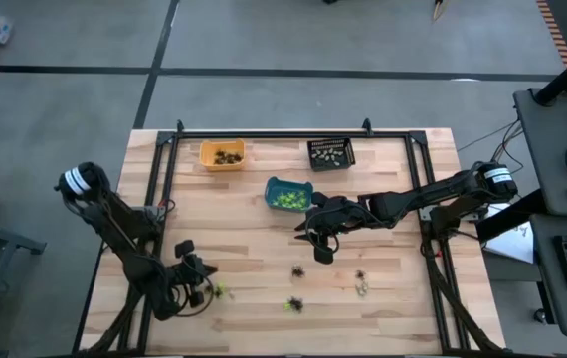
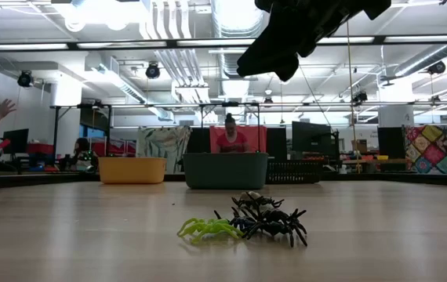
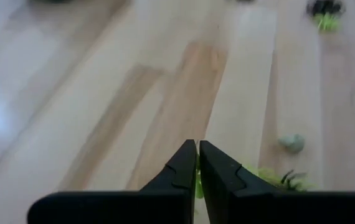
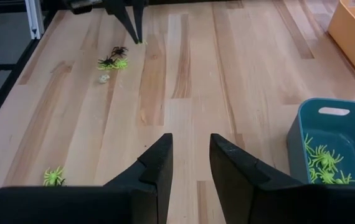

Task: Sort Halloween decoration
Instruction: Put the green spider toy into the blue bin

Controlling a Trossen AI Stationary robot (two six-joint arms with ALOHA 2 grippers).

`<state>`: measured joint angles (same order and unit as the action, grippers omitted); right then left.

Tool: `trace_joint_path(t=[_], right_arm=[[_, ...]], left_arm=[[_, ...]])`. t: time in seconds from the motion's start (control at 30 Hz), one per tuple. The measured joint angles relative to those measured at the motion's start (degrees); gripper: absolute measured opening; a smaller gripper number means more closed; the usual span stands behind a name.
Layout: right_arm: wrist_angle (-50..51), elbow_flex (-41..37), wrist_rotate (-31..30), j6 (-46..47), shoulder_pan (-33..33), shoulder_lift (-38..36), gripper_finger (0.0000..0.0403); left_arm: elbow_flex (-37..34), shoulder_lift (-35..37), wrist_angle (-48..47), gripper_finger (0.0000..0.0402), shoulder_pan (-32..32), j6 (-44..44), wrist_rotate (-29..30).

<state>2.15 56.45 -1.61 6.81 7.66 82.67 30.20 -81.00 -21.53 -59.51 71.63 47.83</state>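
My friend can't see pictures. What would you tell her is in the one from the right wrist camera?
The right hand, fingers apart and empty, hovers over a wooden table. Beside it, a teal bin holds lime green toy spiders; farther off, the left hand moves above the table near more toy spiders.

Overhead cam looks straight down on the whole worktop. Low cam sits at surface level, facing the bins' edge. Both wrist cams look down on the wood; all share it.
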Motion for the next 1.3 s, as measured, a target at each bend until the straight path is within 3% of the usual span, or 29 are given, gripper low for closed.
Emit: trace_joint_path(t=[0.43, 0.6, 0.73, 0.87, 1.3], right_arm=[[0.1, 0.0, 0.0, -0.2, 0.0, 0.0, 0.0095], [0.1, 0.0, 0.0, -0.9, 0.0, 0.0, 0.0095], [0.6, 0.0, 0.0, -1.7, 0.0, 0.0, 0.0095], [0.7, 0.0, 0.1, -2.4, 0.0, 0.0, 0.0095], [3.8, 0.0, 0.1, -6.0, 0.0, 0.0, 0.0095]], left_arm=[[0.0, 12.2, 0.8, 0.0000, 2.3, -7.3, 16.2], [0.0, 14.5, 11.9, 0.0000, 7.1, -20.2, 16.4], [0.0, 14.9, 24.1, 0.0000, 12.6, -35.8, 11.8], [0.0, 15.2, 29.9, 0.0000, 19.3, -46.6, 5.2], [0.0, 12.6, 43.0, 0.0000, 48.9, -65.9, -21.1]])
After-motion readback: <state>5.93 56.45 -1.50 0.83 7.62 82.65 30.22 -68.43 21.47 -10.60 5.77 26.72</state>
